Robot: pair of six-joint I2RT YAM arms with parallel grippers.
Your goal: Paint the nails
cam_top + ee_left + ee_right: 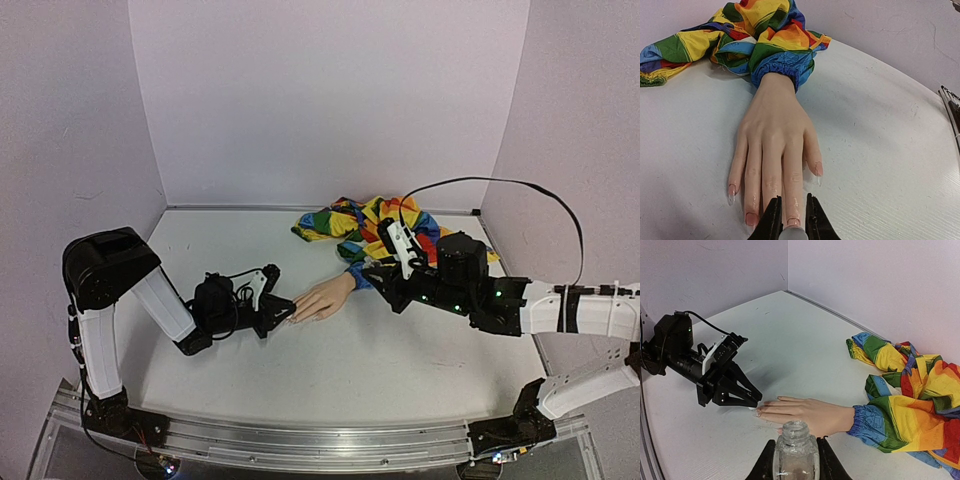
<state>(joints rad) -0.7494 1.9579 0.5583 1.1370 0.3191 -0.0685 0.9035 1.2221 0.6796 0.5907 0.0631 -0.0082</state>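
The peach mannequin hand (774, 142) lies flat, palm down, its wrist in a rainbow patchwork sleeve (765, 35). Its nails (751, 218) look glossy pink. My left gripper (790, 214) is shut on a small grey-white brush cap (792, 233), with its tips right over one fingertip nail (793, 221); the brush itself is hidden. My right gripper (795, 460) is shut on a small clear open bottle (796, 452), held upright just beside the hand (810, 412). In the top view the left gripper (285, 312) meets the fingertips and the right gripper (376, 272) is by the wrist.
The sleeve's cloth (385, 225) is bunched at the back right near the wall corner. A black cable (500, 185) arcs over the right arm. A metal rail (320, 440) runs along the near edge. Pale walls close in three sides.
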